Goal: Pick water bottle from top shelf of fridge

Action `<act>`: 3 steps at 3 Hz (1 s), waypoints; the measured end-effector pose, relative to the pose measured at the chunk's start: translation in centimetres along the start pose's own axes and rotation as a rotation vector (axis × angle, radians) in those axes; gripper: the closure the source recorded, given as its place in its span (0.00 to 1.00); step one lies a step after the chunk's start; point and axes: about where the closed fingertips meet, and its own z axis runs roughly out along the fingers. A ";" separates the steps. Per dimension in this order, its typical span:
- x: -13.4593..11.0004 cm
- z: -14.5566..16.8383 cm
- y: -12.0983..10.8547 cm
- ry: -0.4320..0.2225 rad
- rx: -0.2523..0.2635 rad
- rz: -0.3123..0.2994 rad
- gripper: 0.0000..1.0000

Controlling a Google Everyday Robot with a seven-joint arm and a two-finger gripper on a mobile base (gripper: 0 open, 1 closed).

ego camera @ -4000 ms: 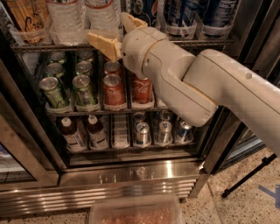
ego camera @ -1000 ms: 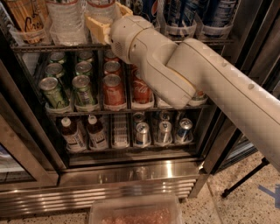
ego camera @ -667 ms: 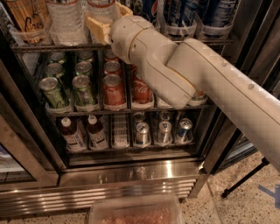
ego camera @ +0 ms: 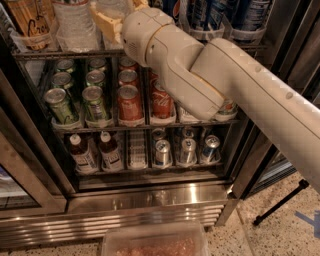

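Note:
The fridge [ego camera: 150,202] stands open in front of me. On its top shelf [ego camera: 60,53] stand two clear ribbed water bottles: one at the left [ego camera: 75,22] and one [ego camera: 113,6] beside it, mostly hidden by my hand. My gripper [ego camera: 123,13] is up at the top shelf, closed on the second bottle, with one cream finger [ego camera: 106,22] left of it and the other at its right by the frame's top edge. The bottle sits between them. They touch it. My arm crosses the view from the lower right.
An amber tea bottle [ego camera: 32,20] stands at the far left of the top shelf, blue Pepsi bottles [ego camera: 245,15] at the right. Below are green cans [ego camera: 62,102], red cans [ego camera: 130,102], small bottles [ego camera: 82,152] and silver cans [ego camera: 185,150]. A plastic tub [ego camera: 155,244] sits at the bottom edge.
Since four seconds ago my gripper has risen and moved left along the top shelf, around the bottle. Over the last second it moved up a little.

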 end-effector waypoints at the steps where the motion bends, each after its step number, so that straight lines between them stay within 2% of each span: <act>1: -1.6 0.0 0.5 -0.038 -0.015 -0.035 1.00; 3: -2.9 -1.2 2.0 -0.063 -0.039 -0.069 1.00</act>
